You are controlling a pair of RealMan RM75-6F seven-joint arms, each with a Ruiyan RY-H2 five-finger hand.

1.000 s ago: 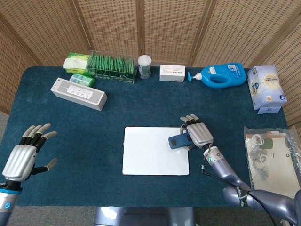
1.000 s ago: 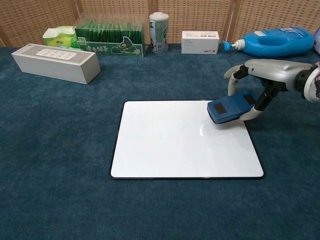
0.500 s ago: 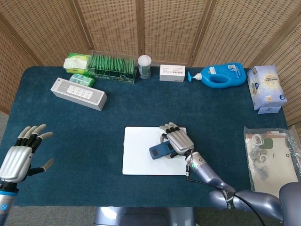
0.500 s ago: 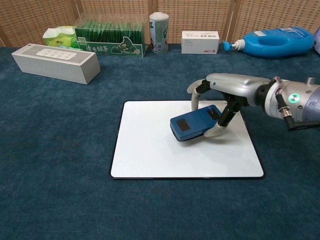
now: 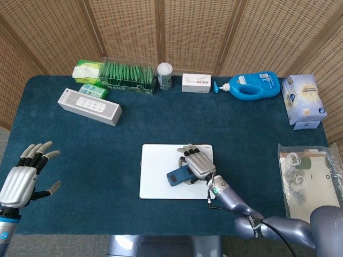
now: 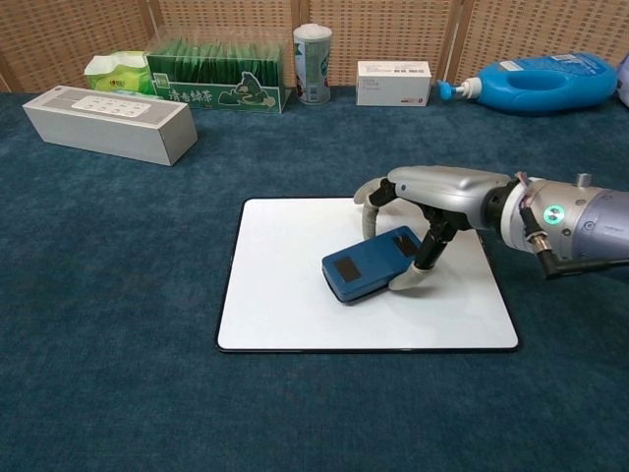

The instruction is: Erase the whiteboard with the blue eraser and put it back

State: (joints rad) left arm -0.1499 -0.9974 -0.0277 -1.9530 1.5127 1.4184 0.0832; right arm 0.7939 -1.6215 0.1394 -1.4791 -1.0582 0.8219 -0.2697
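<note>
I had the right hand (image 6: 432,211) clamped on the blue eraser (image 6: 371,264), its fingers (image 6: 408,279) wrapped over the far-right end, pressing it onto the middle of the whiteboard (image 6: 285,305). It looked light and rigid, best gripped across its short sides. The left hand (image 5: 24,174) hung empty, fingers apart, over the desk's near-left part. No writing on the eraser was legible.

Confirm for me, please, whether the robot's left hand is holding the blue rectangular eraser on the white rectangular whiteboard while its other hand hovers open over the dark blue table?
Not quite: the right hand holds the blue rectangular eraser on the white rectangular whiteboard, as the chest view shows. The left hand is the one hovering open over the dark blue table.
</note>
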